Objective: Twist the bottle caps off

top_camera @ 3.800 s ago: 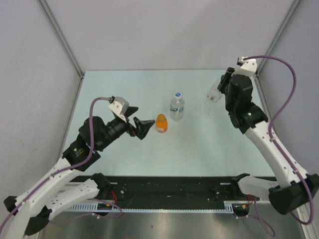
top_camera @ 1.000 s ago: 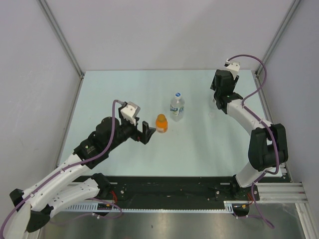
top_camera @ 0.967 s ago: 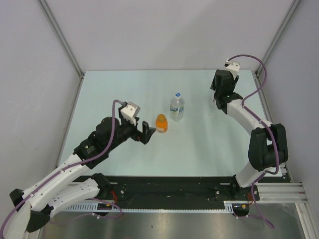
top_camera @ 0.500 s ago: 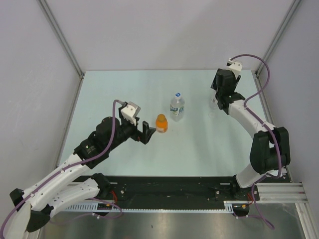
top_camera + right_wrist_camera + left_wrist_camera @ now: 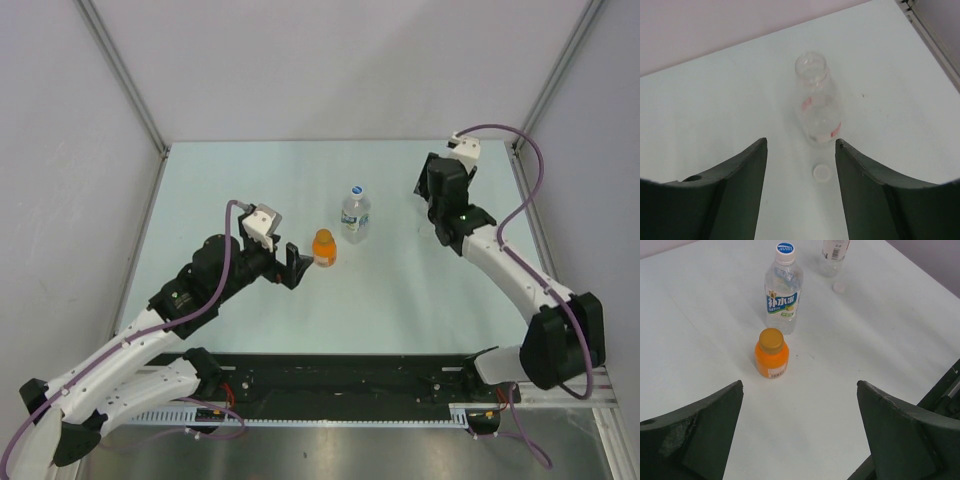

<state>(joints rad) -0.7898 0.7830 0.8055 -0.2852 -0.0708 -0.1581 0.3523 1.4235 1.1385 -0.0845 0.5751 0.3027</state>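
Whitish cap off, beside slim bottle (mouth open).

Before me lies a pale mint-green, matte counter, walled on three sides by plain lilac-grey panels. Slim aluminium struts rise from its two far corners. Along its near edge runs a black slotted rail, then a brushed steel plate.

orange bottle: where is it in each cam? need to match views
Top external: orange bottle near the picture's centre.
Left wrist: orange bottle left of centre, upright, cap on.
Right wrist: not in it.
Shared landmark: blue-label bottle, standing just beyond the orange one in both views.
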